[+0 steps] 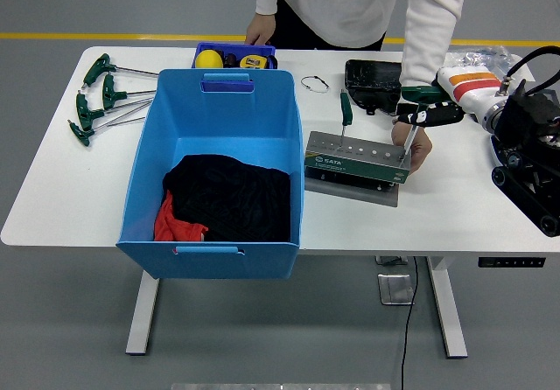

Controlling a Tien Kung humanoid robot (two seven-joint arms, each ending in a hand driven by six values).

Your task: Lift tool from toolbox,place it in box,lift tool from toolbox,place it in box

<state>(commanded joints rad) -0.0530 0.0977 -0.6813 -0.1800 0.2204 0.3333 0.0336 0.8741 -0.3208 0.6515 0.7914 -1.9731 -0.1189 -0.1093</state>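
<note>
Now the right hand (426, 113) has its fingers closed on a green tool (418, 101) standing in the toolbox (357, 166) just below. Next I think it must lift the tool straight up and carry it far left to the blue box (140, 199).

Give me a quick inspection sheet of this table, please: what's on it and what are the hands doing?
Surface: white table.
Job's things: green tool rack; T-handle tool standing in it; blue box holding dark cloth.
Clutter: T-handle wrenches, small blue tray, black case.
Hands: right hand grips the T-handle tool; left nothing seen; a person's hand steadies the rack.
Cables: black hose.
Surroundings: grey floor, yellow line.
</note>
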